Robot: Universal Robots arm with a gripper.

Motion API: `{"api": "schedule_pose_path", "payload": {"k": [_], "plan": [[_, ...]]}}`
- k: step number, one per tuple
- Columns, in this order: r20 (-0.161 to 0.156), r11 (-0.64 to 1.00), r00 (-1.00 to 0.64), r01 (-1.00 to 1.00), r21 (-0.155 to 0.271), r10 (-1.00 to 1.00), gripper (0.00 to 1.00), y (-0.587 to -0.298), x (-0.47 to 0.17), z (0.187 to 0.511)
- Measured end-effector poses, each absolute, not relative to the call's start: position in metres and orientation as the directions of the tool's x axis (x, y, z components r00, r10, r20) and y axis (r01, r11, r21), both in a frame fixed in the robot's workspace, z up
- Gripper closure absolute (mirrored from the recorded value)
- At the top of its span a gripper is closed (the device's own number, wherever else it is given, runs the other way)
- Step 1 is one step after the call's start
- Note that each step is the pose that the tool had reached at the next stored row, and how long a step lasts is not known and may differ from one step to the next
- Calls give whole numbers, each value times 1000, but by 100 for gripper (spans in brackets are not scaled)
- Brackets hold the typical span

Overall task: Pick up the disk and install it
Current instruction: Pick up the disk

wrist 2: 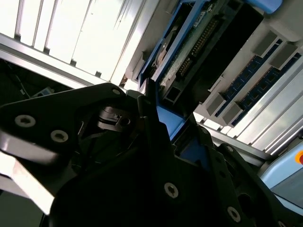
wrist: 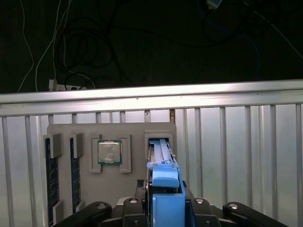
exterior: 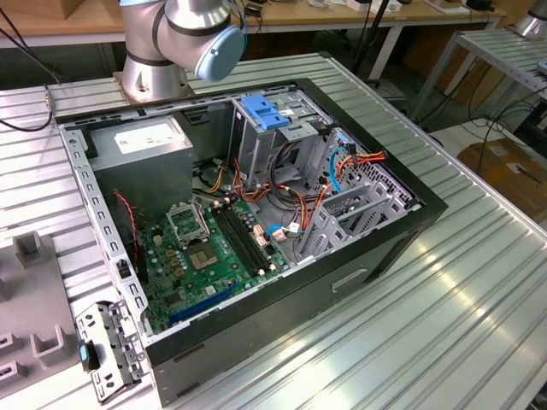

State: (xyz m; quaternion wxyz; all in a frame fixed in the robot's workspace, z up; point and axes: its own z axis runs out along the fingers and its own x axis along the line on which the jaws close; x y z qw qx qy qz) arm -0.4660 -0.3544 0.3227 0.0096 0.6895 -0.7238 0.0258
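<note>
The grey-metal disk with blue plastic side rails (wrist: 165, 179) is gripped on edge in a slot of the grey moulded tray (wrist: 135, 130).
In the first wrist view the jaws of the black gripper (wrist: 166, 197) are drawn narrow against both blue sides of the disk, which stands upright in the tray's end slot. A square processor chip (wrist: 109, 152) is seated just beside that slot, with blue memory sticks (wrist: 51, 182) beyond it. Past the tray's other edge, bare ribbed aluminium tabletop (wrist: 236, 142) is left open.
</note>
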Motion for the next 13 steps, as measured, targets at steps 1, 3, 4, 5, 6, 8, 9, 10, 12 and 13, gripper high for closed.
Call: {"api": "schedule_pose_path", "payload": {"k": [1,3,4,5,6,8,9,10,12,13], "plan": [[49,48,-49,-999,-24,-998,63,-354,-466,323],[49,48,-49,-999,-24,-998,63,-354,-466,323],[49,48,-49,-999,-24,-998,63,-354,-466,323],[49,48,-49,-999,-24,-998,63,-354,-466,323],[49,48,-49,-999,-24,-998,63,-354,-466,323],[50,48,-49,-999,-24,-998,63,-354,-466,324],[50,48,-49,-999,-24,-998,63,-354,-466,325],[49,48,-49,-999,-24,-998,63,-354,-466,327],[49,48,-49,-999,-24,-998,63,-354,-466,329],[49,48,-49,-999,-24,-998,63,-354,-466,330]]}}
